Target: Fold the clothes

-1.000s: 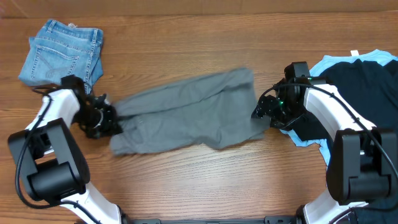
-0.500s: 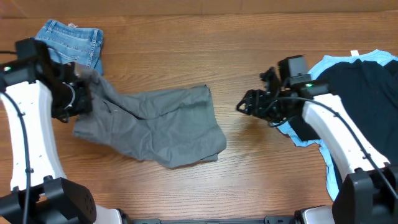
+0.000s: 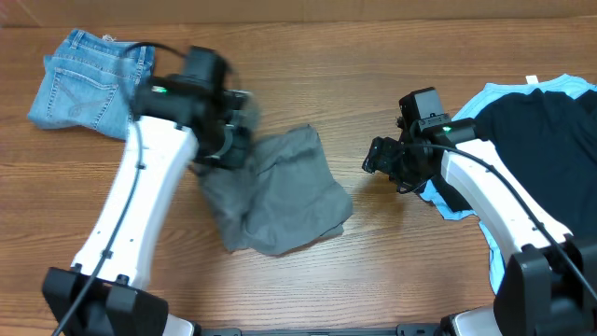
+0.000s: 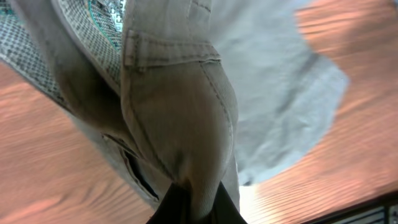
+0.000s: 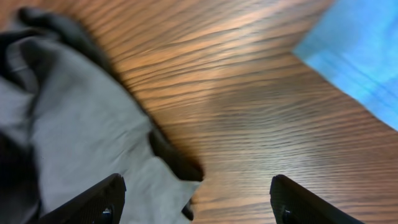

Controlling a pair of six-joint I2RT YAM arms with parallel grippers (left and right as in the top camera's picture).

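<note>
The grey shorts point(image 3: 280, 187) lie bunched in the middle of the wooden table, one end lifted. My left gripper point(image 3: 233, 140) is shut on a fold of the grey shorts near the waistband; in the left wrist view the cloth point(image 4: 180, 118) hangs from the closed jaws point(image 4: 193, 202) with a pocket seam showing. My right gripper point(image 3: 384, 163) is open and empty, low over bare wood just right of the shorts; in the right wrist view its fingers point(image 5: 196, 199) straddle the edge of the grey shorts point(image 5: 81, 137).
Folded light-blue denim shorts point(image 3: 89, 79) lie at the back left. A black shirt point(image 3: 541, 140) on a light-blue shirt point(image 3: 457, 210) lies at the right edge; a blue corner point(image 5: 360, 56) shows in the right wrist view.
My left gripper has swung rightward and back over the table, dragging the shorts into a tighter bunch. My right gripper let go earlier and has stayed open just right of the cloth.
</note>
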